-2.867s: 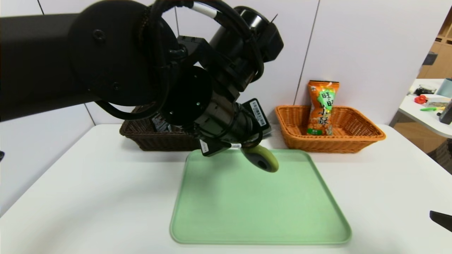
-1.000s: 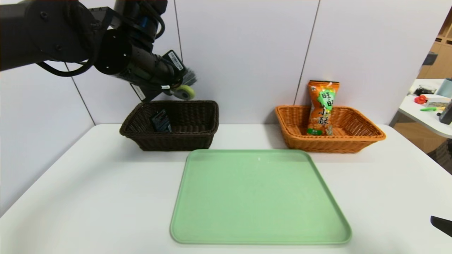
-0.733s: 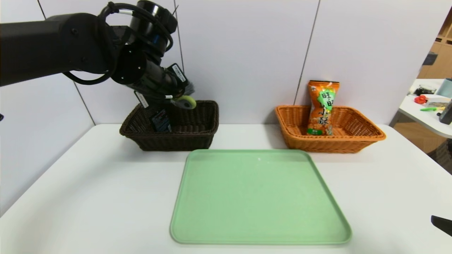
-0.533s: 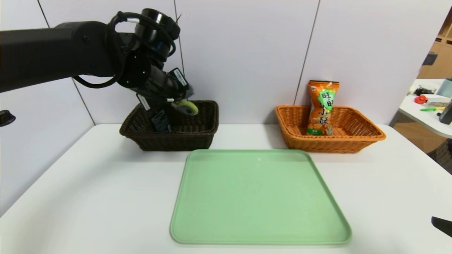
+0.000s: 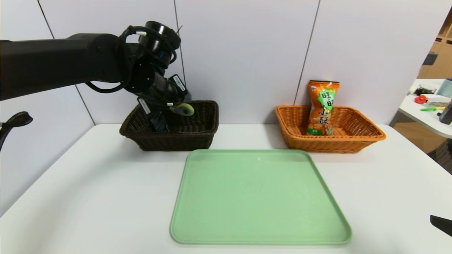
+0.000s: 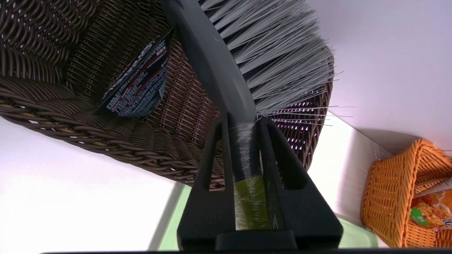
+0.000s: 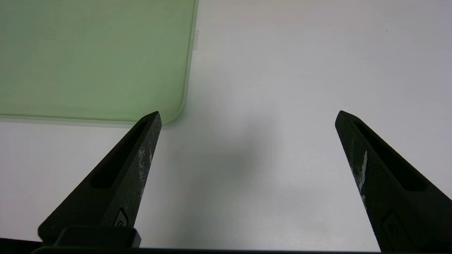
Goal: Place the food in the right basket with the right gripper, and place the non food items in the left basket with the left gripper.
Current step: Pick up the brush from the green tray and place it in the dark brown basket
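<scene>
Grey-bristled brush with olive-green and grey handle (image 6: 226, 76): clamped by handle in black left gripper (image 6: 243, 141), above dark brown wicker basket (image 5: 176, 141), presumably for release inside. Black printed tube (image 6: 141, 84): beneath claw, in basket. Black right gripper (image 7: 248, 118): parked beside green tray (image 7: 106, 63), fingers apart.
</scene>
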Robot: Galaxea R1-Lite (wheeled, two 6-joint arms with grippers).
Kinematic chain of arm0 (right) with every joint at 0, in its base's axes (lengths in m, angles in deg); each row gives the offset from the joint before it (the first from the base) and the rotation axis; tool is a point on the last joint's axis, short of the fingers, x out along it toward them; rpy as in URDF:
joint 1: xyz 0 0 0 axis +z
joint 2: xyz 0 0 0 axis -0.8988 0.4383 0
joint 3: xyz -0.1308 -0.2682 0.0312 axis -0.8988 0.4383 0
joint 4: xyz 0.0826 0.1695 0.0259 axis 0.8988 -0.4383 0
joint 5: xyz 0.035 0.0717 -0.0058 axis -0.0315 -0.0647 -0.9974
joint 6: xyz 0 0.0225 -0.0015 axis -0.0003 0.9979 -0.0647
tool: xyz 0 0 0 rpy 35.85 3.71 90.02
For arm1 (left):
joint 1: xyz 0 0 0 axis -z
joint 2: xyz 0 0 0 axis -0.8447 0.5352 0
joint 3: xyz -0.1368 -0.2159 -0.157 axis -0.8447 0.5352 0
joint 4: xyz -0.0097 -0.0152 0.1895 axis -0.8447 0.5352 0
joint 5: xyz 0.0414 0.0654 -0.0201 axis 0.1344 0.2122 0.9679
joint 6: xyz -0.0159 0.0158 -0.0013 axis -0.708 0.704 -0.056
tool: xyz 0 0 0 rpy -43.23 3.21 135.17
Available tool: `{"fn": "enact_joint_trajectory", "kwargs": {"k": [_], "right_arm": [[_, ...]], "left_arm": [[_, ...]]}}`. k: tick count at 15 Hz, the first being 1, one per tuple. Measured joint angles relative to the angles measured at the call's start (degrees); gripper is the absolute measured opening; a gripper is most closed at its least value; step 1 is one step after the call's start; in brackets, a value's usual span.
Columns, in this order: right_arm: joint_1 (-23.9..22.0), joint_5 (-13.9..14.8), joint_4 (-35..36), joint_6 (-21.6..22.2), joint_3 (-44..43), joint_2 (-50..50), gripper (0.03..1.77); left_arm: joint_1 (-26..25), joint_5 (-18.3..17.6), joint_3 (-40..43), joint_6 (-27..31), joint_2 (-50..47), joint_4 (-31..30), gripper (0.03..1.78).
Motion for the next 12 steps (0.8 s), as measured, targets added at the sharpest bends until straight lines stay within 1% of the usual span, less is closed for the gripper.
{"fn": "enact_joint_trajectory", "kwargs": {"k": [10,12], "right_arm": [[0.5,0.3,-0.01,-0.17,0.11,0.33,1.7],[0.55,0.3,-0.09,-0.26,0.05,0.35,1.7]], "left_arm": [[-1.96,-0.16,-0.09,1.56,0.79,-1.08,0.28],[-2.67,-0.11,-0.11,1.49,0.83,-1.16,0.58]]}}
